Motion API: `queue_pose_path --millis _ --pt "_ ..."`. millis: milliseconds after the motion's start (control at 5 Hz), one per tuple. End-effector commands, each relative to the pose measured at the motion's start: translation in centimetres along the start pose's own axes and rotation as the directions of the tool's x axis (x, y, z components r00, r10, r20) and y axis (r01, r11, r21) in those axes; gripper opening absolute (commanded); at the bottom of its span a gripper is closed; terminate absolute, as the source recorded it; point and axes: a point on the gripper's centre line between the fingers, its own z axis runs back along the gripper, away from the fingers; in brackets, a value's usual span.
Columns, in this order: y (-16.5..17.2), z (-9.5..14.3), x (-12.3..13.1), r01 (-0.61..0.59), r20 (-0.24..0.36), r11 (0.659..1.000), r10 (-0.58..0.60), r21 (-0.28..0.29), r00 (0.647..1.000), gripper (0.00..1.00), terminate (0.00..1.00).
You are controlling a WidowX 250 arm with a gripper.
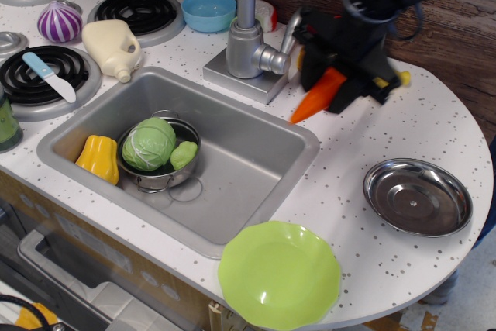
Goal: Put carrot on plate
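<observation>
In the upper right of the frame, the black gripper (335,83) hangs above the table (341,184), its fingers closed around the thick end of the orange carrot (314,100). The carrot is lifted off the table and tilts down to the left, its tip just beyond the sink's (232,184) right rim, beside the faucet (249,44). The green plate (279,273) lies at the bottom centre, well apart from the carrot. A round metal dish (417,195) rests at the right.
</observation>
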Motion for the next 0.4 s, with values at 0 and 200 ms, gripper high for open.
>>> queue_pose_path --millis 0,200 --pt "0.0 1.3 -5.5 -0.099 0.003 0.993 0.100 -0.062 0.995 0.00 0.00" --pt "-1.4 0.1 -8.8 -0.189 -0.043 0.979 0.186 -0.078 0.982 0.00 0.00"
